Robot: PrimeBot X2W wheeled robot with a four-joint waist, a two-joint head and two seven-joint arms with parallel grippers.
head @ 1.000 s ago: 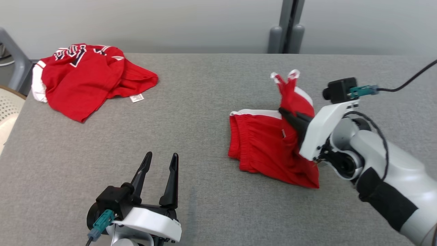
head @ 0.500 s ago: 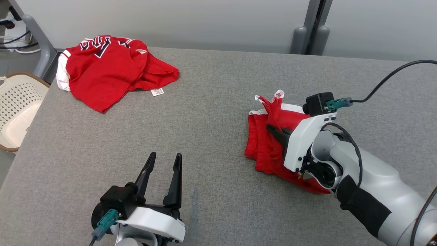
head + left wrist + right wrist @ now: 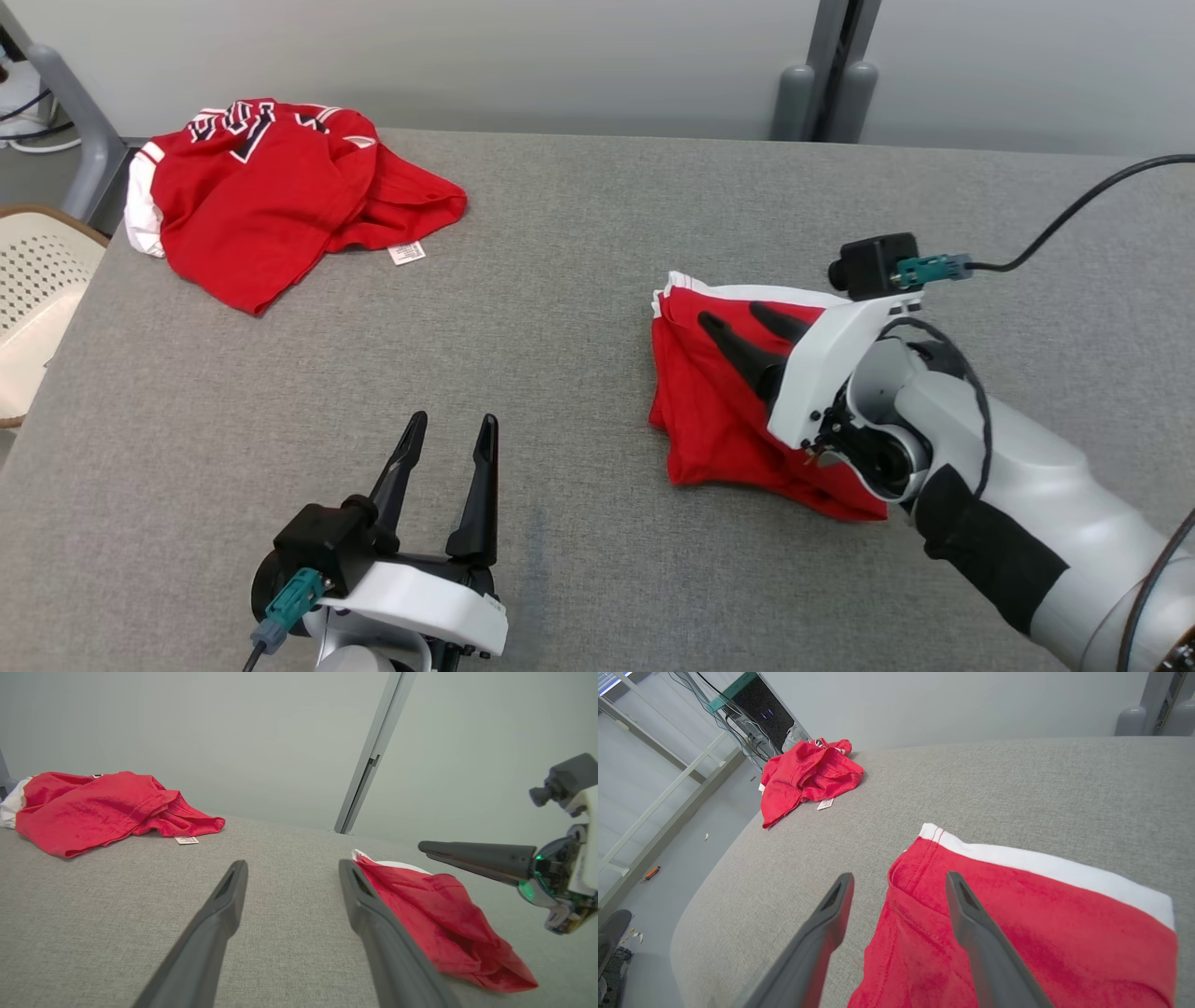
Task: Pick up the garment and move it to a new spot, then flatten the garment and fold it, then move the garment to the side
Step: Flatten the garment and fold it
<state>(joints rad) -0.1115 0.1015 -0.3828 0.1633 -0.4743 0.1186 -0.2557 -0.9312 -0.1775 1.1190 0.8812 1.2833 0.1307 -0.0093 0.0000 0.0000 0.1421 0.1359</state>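
The garment [image 3: 709,420] lies on the right half of the table [image 3: 579,233], directly under the right gripper [image 3: 730,315]. That gripper's fingers are spread with nothing between them and hang just above the cloth, pointing toward its far left corner. The garment is red, folded into a compact wedge, with a white band along its far edge. The left gripper [image 3: 453,420], fingers parted and empty, sits well apart to the left.

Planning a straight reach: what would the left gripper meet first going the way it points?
Looks free: the left gripper points over bare table, between the red shirt and red shorts. Depth is unclear.
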